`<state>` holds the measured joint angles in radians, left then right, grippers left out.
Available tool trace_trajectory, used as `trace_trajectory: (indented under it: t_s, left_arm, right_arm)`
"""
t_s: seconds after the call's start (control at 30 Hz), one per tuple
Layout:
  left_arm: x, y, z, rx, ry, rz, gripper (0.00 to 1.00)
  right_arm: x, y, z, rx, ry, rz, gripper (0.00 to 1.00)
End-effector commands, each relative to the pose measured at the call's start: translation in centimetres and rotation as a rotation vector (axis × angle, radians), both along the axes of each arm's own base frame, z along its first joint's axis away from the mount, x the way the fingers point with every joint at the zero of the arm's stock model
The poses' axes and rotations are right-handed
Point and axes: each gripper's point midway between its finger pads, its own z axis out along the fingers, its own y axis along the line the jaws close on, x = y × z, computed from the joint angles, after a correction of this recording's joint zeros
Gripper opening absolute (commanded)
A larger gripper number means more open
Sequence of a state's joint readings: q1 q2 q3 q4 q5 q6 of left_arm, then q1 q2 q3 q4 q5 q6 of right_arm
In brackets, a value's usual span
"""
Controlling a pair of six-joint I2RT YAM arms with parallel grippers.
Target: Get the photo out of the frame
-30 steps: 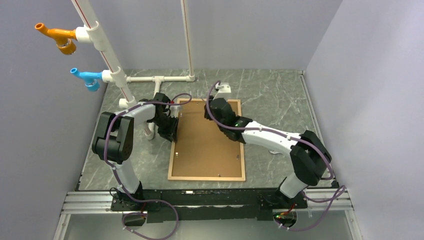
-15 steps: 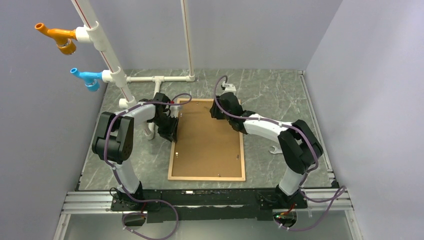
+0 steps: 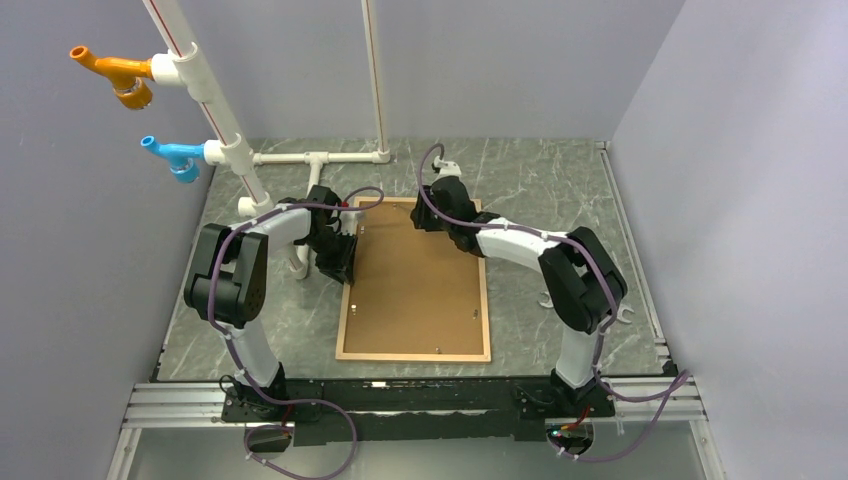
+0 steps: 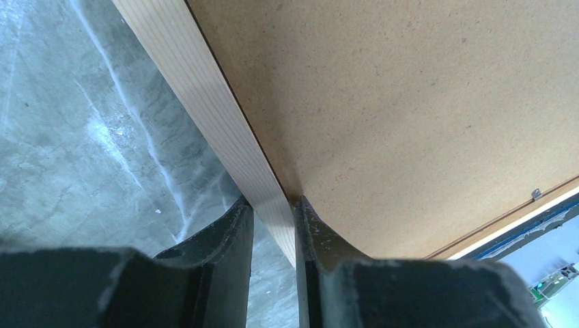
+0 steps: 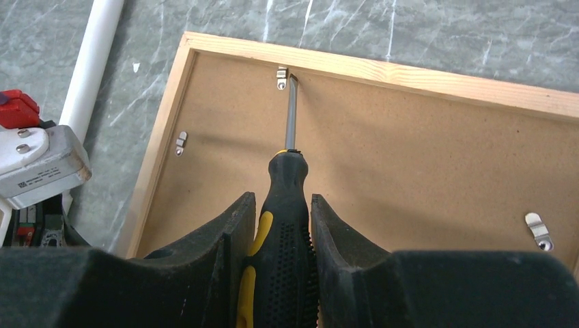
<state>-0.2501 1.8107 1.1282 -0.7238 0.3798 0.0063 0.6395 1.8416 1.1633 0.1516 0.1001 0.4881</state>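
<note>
— Over the last second the right arm has folded in, carrying the right end effector (image 5: 281, 201) to the far edge of the frame (image 5: 437, 78). The left arm hasn't shifted.

— And the grips?

— The left end effector (image 4: 273, 205) pinches the frame's left moulding. The right is clamped on a screwdriver (image 5: 285, 239), its tip at the far clip (image 5: 281, 77).

— And the photo (image 5: 410, 164)?

— Inside the frame, brown back up, flat on the worktop (image 3: 560, 180). This looks like the unclipping step. Next comes a careful sideways nudge to swing that clip aside.

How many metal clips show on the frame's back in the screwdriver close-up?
3 clips: one at the screwdriver tip, one by the left edge, one far right. More may lie outside that view.
</note>
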Motion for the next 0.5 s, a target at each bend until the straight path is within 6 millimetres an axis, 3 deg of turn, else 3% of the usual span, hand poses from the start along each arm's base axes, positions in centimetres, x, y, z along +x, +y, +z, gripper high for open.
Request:
trace_trajectory:
  t_s: [0.0,0.3,0.47]
  left_arm:
    - [0.2,0.1,0.0,0.015,-0.021,-0.049,0.00]
    - [0.3,0.1,-0.1,0.018,-0.020,-0.051,0.00]
    - [0.3,0.1,-0.2,0.018,-0.017,-0.051,0.00]
  right_arm:
    - [1.6,1.0,1.2,0.017,-0.045,0.026,0.00]
    - [-0.4,4.5,1.1,0.112,-0.005,0.252,0.00]
    - [-1.0,5.4,1.2,0.136,0.007,0.311,0.00]
